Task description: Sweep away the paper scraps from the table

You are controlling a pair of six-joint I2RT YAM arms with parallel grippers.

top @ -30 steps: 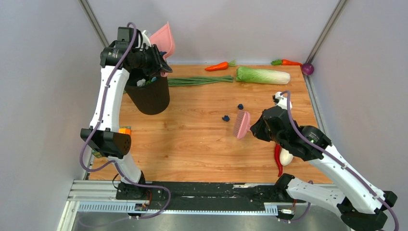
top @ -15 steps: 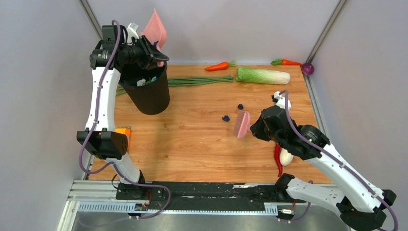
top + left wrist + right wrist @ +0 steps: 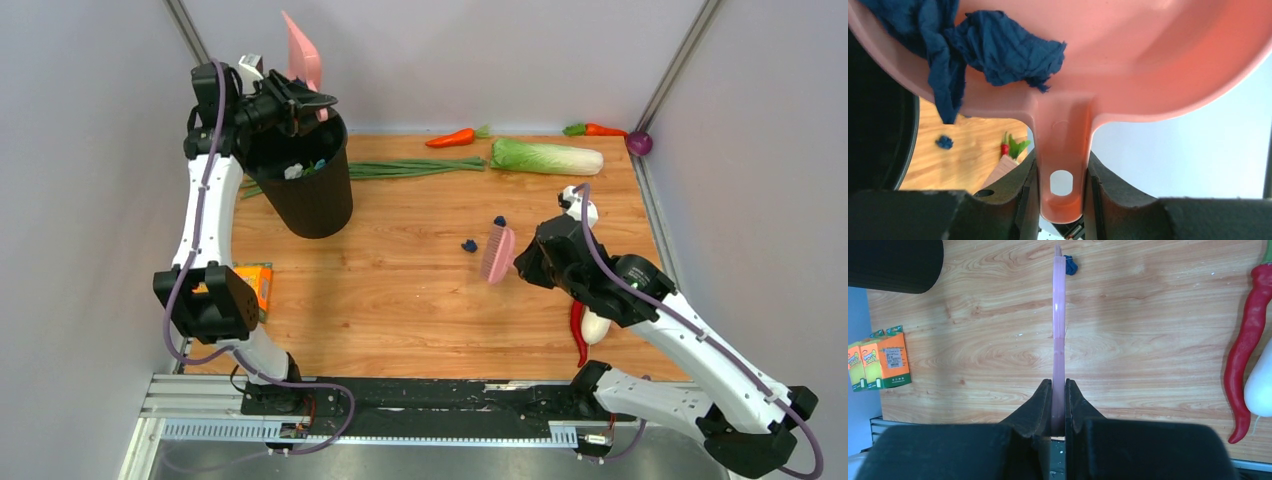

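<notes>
Paper scraps (image 3: 1003, 50) (navy) lie in pink dustpan (image 3: 1158, 65)

You see the bin (image 3: 312, 200) at the table's (image 3: 400, 310) far left, with the dustpan (image 3: 301, 50) above it. 2 paper scraps (image 3: 468, 244) lie mid-table, one just left of the brush (image 3: 497, 255) and one just behind it.

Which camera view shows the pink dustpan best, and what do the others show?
The left wrist view: the dustpan fills the frame, its handle clamped in the left gripper, navy paper scraps inside. The top view shows it small and tipped up over the black bin. The right wrist view misses it entirely.
</notes>
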